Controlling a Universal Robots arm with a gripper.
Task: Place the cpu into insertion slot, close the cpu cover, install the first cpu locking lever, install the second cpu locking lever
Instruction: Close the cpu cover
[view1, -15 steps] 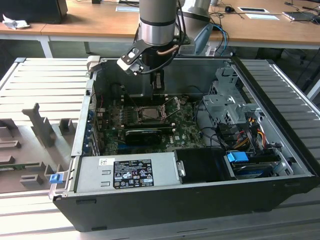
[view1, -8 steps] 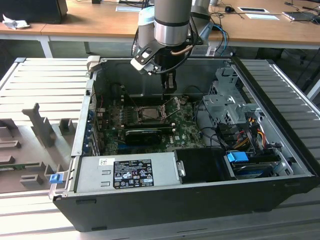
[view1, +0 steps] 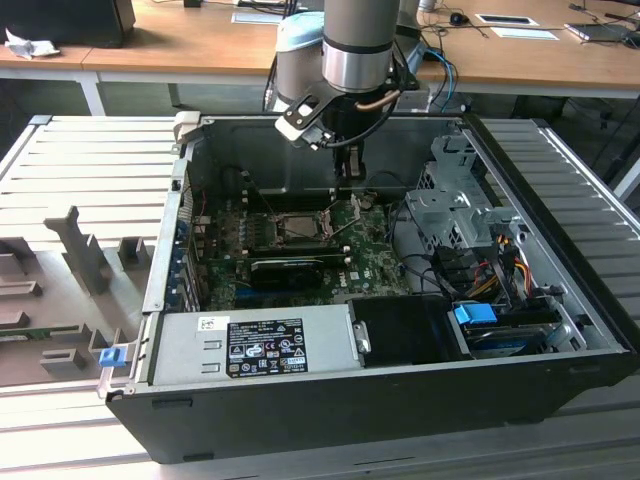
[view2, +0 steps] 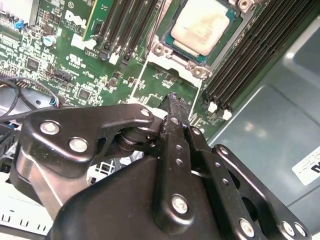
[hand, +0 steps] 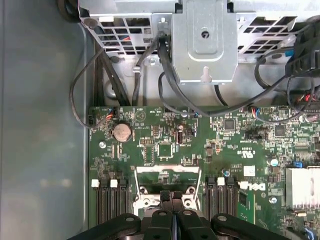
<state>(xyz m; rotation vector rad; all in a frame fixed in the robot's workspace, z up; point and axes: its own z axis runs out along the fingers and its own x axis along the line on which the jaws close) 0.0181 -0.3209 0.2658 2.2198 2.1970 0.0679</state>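
The cpu (view2: 202, 25), its pale silvery-beige face up, lies in the insertion slot (view1: 295, 228) on the green motherboard (view1: 375, 262). The silvery cpu cover (view2: 176, 51) stands open, swung away from the chip. A thin metal locking lever (view2: 159, 22) runs along one side of the socket. My gripper (view1: 348, 190) hangs inside the open case, just above the board and beside the socket on the exterior view's right. In both wrist views the black gripper (view2: 172, 98) (hand: 173, 196) is shut, fingers pressed together with nothing between them. It hides part of the socket in the first wrist view.
Black memory slots (view2: 250, 55) flank the socket. A black graphics card (view1: 290, 268) lies in front of it. A metal drive cage (view1: 450, 200) and loose cables (view1: 490, 260) fill the case's right side. The power supply (view1: 255, 345) runs along the front wall.
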